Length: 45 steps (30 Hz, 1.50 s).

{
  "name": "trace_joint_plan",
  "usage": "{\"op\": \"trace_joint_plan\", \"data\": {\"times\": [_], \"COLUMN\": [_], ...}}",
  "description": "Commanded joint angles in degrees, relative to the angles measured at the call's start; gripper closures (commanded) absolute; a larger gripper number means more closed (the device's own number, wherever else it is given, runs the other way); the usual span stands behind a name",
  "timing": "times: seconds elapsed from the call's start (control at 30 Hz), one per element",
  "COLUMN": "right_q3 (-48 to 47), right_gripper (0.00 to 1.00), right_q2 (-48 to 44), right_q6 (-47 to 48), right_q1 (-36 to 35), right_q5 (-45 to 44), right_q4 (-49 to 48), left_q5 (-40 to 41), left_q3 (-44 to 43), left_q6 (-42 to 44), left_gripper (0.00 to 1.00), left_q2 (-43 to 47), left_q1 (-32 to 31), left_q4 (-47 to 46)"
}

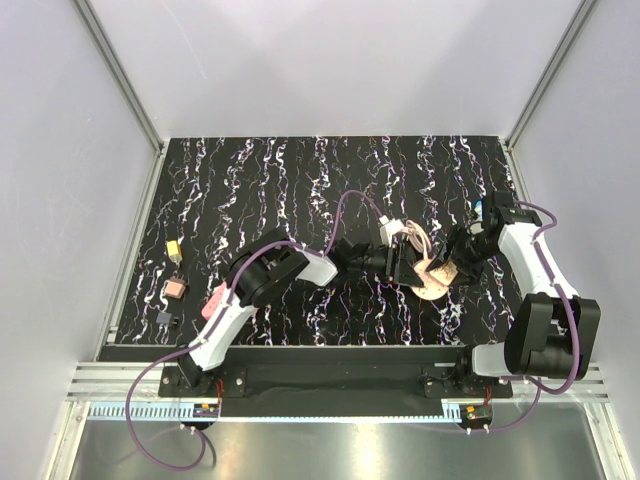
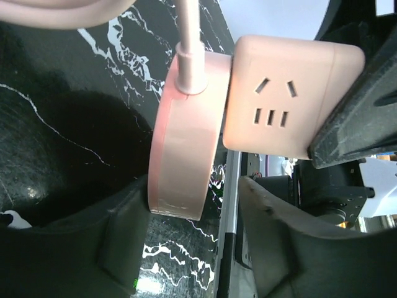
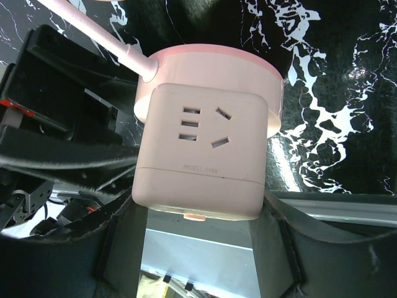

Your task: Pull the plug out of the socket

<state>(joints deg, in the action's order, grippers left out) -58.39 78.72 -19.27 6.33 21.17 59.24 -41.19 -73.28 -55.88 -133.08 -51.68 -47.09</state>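
A pink cube socket (image 3: 201, 158) is held off the black marbled table (image 1: 250, 180), with my right gripper (image 3: 198, 208) shut on its two sides. A round pink plug (image 2: 186, 124) with a pink cord (image 2: 189, 37) sits flat against the socket's (image 2: 285, 99) back face. My left gripper (image 2: 195, 192) straddles the plug's lower rim. Its left finger (image 2: 124, 242) touches the rim, while a gap separates the right finger (image 2: 279, 242) from it. In the top view both grippers meet over the right part of the table, the left (image 1: 400, 262) facing the right (image 1: 455, 262), with the plug (image 1: 432, 280) between them.
Three small items lie near the table's left edge: a yellow-grey one (image 1: 173, 248), a pinkish block (image 1: 175, 289) and a dark one (image 1: 166, 319). The white piece (image 1: 390, 228) beside the looped cord (image 1: 418, 240) is part of my left gripper. White walls enclose the table.
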Motion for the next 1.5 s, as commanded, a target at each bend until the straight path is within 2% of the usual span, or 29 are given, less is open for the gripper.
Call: {"op": "trace_joint_plan", "data": {"times": [0.0,0.13,0.2,0.3,0.33,0.4,0.53,0.73,0.77,0.87,0.97,1.03,1.17,1.3,1.4,1.43,1.47], "right_q3": [-0.3,-0.4,-0.7,-0.7,-0.5,-0.1,-0.2,-1.1,-1.3,-1.5,-1.7,-1.9,-2.0,-1.5,-0.4,-0.1,0.2], "right_gripper": [1.00,1.00,0.91,0.86,0.84,0.77,0.73,0.48,0.41,0.38,0.23,0.20,0.20,0.26,0.35,0.49,0.55], "right_q2": [-1.3,-0.4,0.0,0.9,1.3,1.9,2.6,2.9,2.9,3.8,4.3,4.4,4.8,4.3,3.9,3.7,3.5], "right_q6": [0.2,-0.2,-0.2,-0.2,-0.2,-0.2,0.1,0.1,0.2,-0.2,-0.2,-0.2,-0.4,-0.9,-1.2,-1.2,-1.2], "right_q1": [0.2,0.2,0.2,0.2,0.2,0.2,0.2,0.2,0.2,0.2,0.2,0.2,0.2,0.1,0.0,0.0,0.0], "right_q5": [2.6,-0.8,-2.1,-5.7,-5.5,-5.1,-5.7,-7.3,-7.4,-7.3,-7.2,-7.3,-7.5,-7.9,-8.3,-8.5,-8.7], "right_q4": [-1.1,-1.4,-1.5,-2.7,-3.3,-4.0,-4.6,-4.9,-4.8,-5.0,-5.3,-5.5,-5.7,-6.1,-6.2,-6.4,-6.6], "left_q5": [-0.2,1.9,2.3,2.4,2.5,2.8,3.9,4.4,4.3,4.2,4.4,4.4,4.5,5.2,6.1,6.4,6.7], "left_q3": [-1.5,-2.1,-2.7,-2.7,-3.4,-4.7,-7.1,-7.7,-8.3,-8.6,-8.8,-8.7,-8.7,-9.4,-10.7,-11.4,-11.8], "left_q6": [-0.7,-3.2,-3.3,-3.9,-3.8,-3.2,-2.1,-1.3,-1.3,-0.6,-0.2,0.0,0.1,0.5,0.7,0.6,0.4], "left_gripper": [0.50,0.72,0.79,0.91,1.00,1.00,1.00,1.00,1.00,1.00,1.00,1.00,1.00,1.00,1.00,1.00,1.00], "left_q2": [0.0,-0.2,-0.3,-1.3,-1.6,-2.1,-2.9,-3.2,-3.3,-3.3,-3.2,-3.1,-3.0,-3.1,-3.5,-3.8,-3.9], "left_q1": [-0.2,-0.4,-0.7,-0.6,-0.6,-0.6,-0.7,-1.0,-1.1,-1.1,-1.3,-1.3,-1.3,-1.4,-1.5,-1.4,-1.4], "left_q4": [-1.6,-1.6,-0.7,-0.5,0.2,4.0,10.3,12.5,13.2,14.1,14.7,14.7,14.8,17.0,20.4,22.3,23.4]}}
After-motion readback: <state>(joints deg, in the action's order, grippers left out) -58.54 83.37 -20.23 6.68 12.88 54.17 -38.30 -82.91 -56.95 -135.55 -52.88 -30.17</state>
